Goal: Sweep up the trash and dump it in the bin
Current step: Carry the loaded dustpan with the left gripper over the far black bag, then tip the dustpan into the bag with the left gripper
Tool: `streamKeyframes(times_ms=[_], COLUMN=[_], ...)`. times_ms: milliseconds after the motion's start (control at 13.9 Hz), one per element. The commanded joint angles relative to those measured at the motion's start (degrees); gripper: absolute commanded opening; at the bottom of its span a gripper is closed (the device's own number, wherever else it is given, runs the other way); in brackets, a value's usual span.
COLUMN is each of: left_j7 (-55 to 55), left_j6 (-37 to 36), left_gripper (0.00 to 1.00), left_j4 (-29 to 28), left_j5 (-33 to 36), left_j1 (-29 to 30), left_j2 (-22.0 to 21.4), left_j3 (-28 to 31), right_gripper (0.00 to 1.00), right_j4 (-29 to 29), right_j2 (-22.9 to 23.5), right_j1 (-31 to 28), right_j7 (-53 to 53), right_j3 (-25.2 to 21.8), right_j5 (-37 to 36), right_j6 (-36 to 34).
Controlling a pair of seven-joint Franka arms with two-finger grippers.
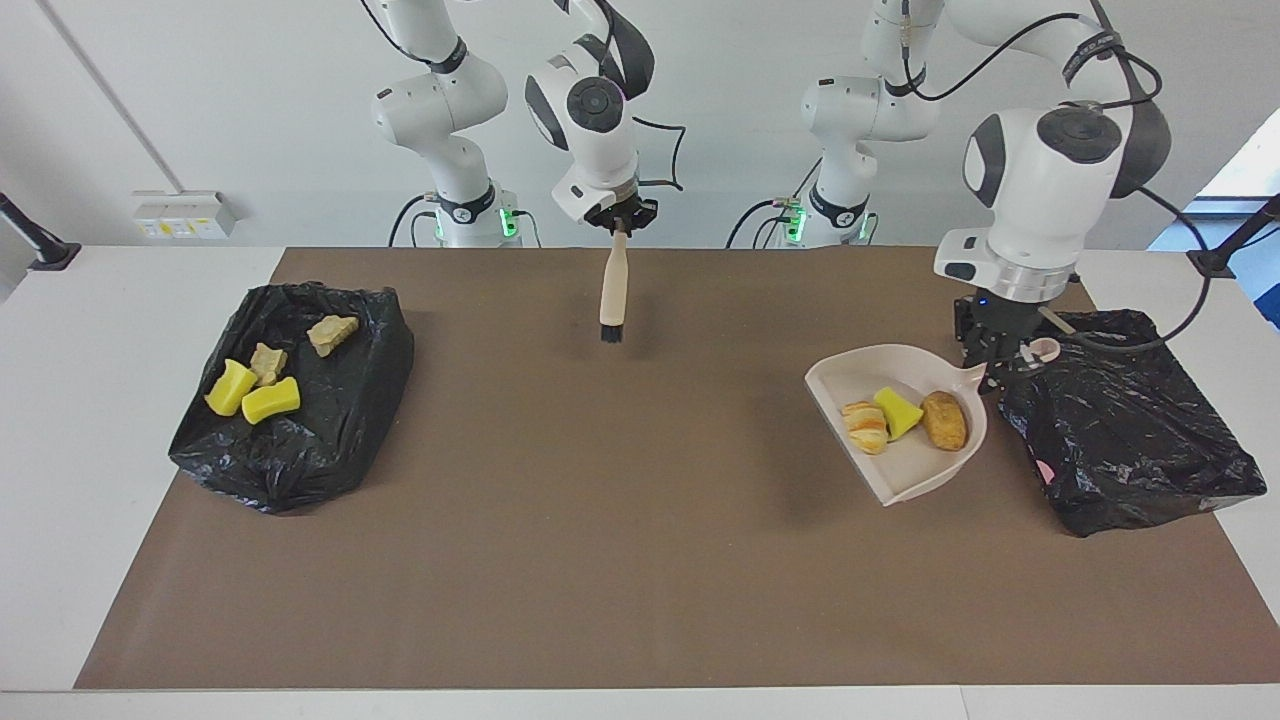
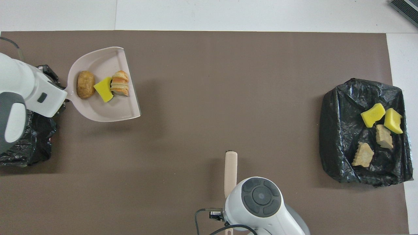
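One camera sits high across the table and looks back at the two robots. The other hangs high above the robots' end and looks almost straight down. Both see the brown mat [image 1: 600, 560] [image 2: 209, 65], though its corners may be cut off from above
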Motion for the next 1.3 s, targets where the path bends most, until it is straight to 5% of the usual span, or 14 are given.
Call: streamKeyframes(times_ms=[0,720,1224], left_j7=[5.1,18.3,21.0], left_j6=[-1.9,-3.0,-2.3], left_gripper=[0.0,0.0,0.0], left_j4=[2.0,10.8,13.6], left_j5=[0.2,-1.0,20.6], left_j1=[5.0,26.3,28.2], left_j2=[-0.1,4.0,7.9], left_j3=[-0.6,-0.3,-0.5], right_gripper=[0.0,0.0,0.0], right_j4=[-2.2,-6.1,-6.5], right_j2=[0.5,2.7,5.0], right_j1=[2.0,3.3,6.8], right_j7=[-0.3,-2.9,-3.7], right_j3=[-0.1,0.0,-0.1], right_j5=[1.1,3.7,3.0], right_j6=[3.4,9.9,12.3])
